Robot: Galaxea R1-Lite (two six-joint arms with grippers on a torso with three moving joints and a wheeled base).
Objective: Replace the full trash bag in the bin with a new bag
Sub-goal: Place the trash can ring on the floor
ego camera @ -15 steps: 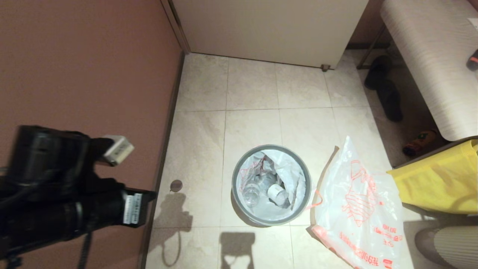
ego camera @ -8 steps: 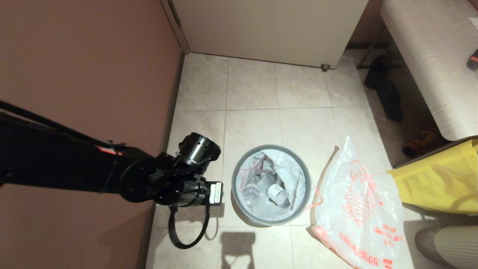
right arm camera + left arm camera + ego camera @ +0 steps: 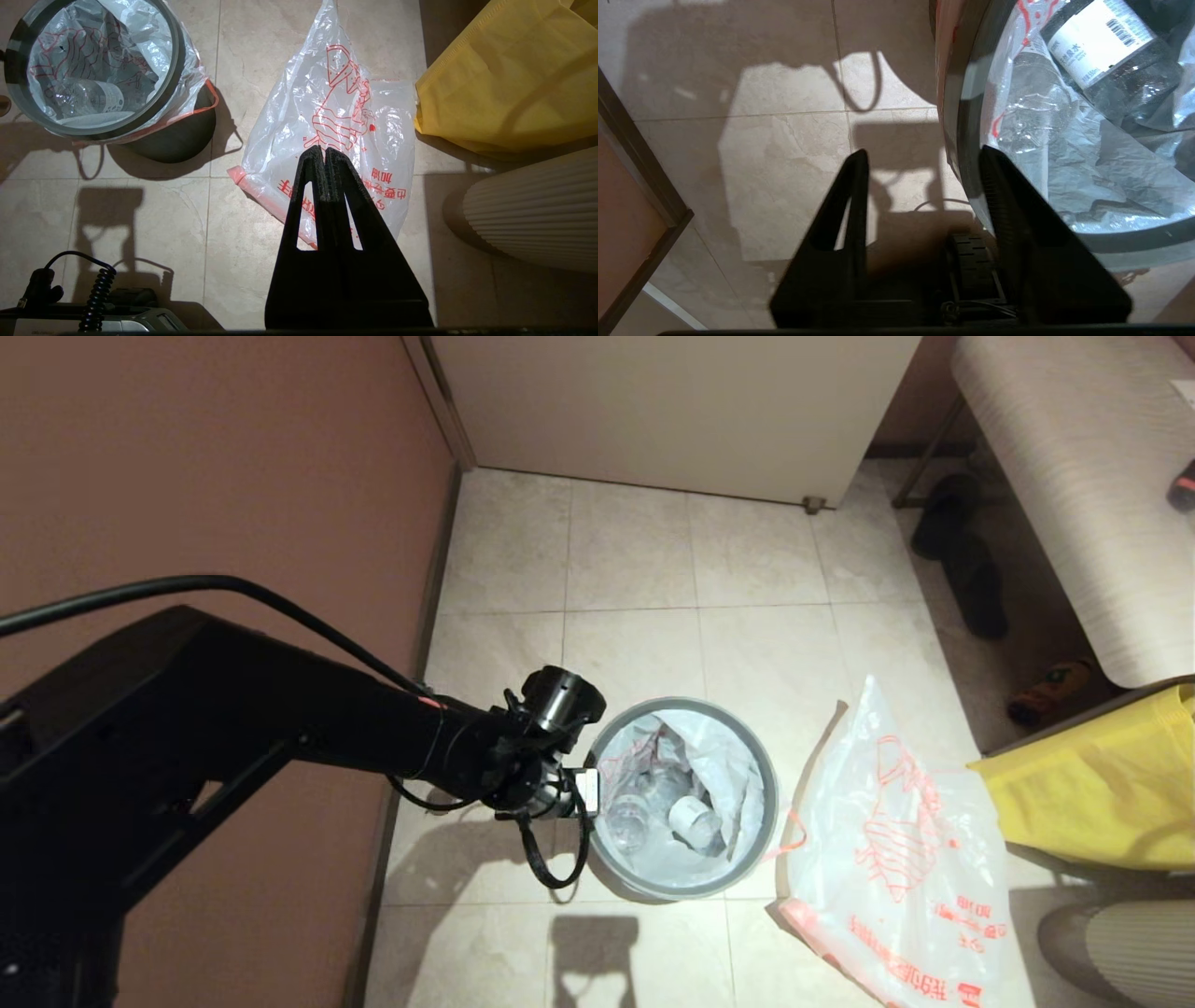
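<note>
Along the reddish-brown wall (image 3: 215,476) on the left, the robot's left arm reaches out over the tiled floor (image 3: 635,560), and the left claw (image 3: 924,161) hangs at the near-left edge of the bin (image 3: 767,775). Its two fingers (image 3: 852,196) are spread wide with nothing between them; one is over bare tile just outside the grey rim ring (image 3: 957,140), the other lies across the rim itself. Inside the bin sits the full trash bag (image 3: 719,747), its crumpled film folded over the rim, red-orange hem showing, with clear bottles (image 3: 693,819) lying in it. Just to the right, on the floor close beside the bin, the new bag (image 3: 896,840) lies flat, its red-orange drawing and lettering facing up. The right claw (image 3: 324,154) hovers above that flat bag, fingers pressed together and holding nothing. Farther right, a yellow fabric bag (image 3: 1111,784) overlaps the edge of the new bag, and a ribbed pale object (image 3: 537,210) stands near it.
</note>
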